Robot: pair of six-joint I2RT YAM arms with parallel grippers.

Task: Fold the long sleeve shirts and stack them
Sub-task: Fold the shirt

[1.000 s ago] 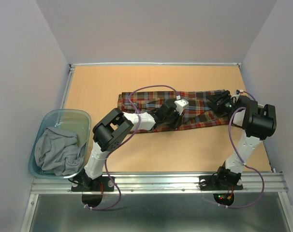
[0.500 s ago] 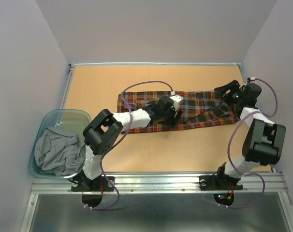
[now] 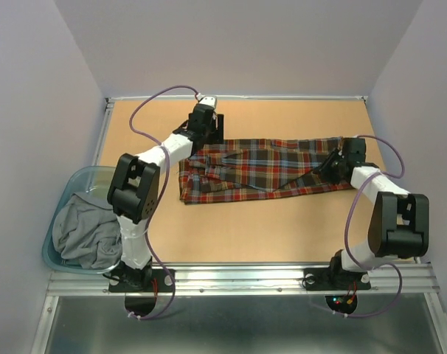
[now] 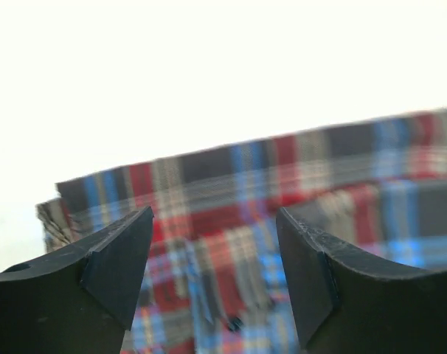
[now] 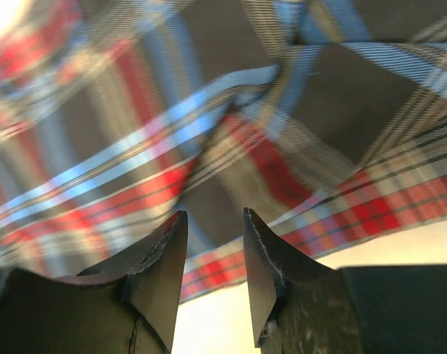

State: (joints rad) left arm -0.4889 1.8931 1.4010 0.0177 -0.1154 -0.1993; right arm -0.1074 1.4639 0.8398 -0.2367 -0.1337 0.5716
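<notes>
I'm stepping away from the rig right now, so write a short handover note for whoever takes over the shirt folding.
Left gripper: open, at the far left corner of the plaid shirt, holding nothing.
Right gripper: narrowly open over the shirt's right end, nothing pinched.
Shirt: lies on the table as a long band, apparently folded lengthwise.
Grey garment: crumpled in the blue bin at the left.
Left to do: fold the band shorter, fold the grey garment, stack.

The shirt (image 3: 260, 169) is plaid — red, dark brown and navy with thin yellow lines, the blue brighter up close. The table (image 3: 282, 228) under it is plain tan. Off its left edge, a see-through teal bin (image 3: 91, 181) — grey cloth (image 3: 87, 228) inside.
</notes>
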